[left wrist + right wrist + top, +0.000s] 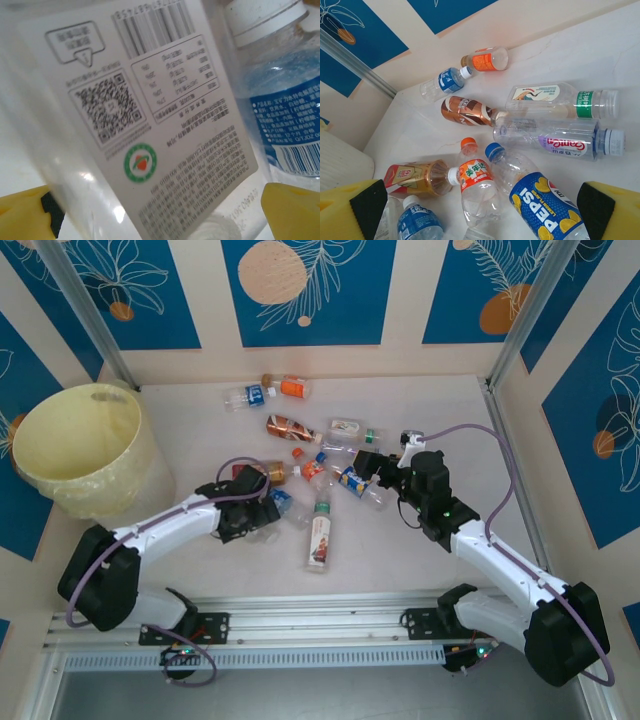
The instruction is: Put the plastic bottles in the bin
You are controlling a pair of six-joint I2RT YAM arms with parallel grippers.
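Roughly a dozen plastic bottles [318, 530] strewn on their sides across the middle of the table [380, 550], none seen inside the bin [128, 480], which sits well apart at the far left. Loose and flat, so each one open to a grasp across its body.

Left claw [255, 512] down low, gaping wide astride a clear white-labelled bottle [150, 125], yellow pads [292, 212] on either side, apparently set up to close. Just beside, a blue-labelled bottle [287, 115] with a white cap.

Right claw [480, 212] equally spread, gripping nothing, hovering over the Pepsi bottle [545, 207] and an orange-capped bottle [476, 182].

Hard to tell whether the left pads touch plastic: too close, print blurred, both bottle ends cut off.
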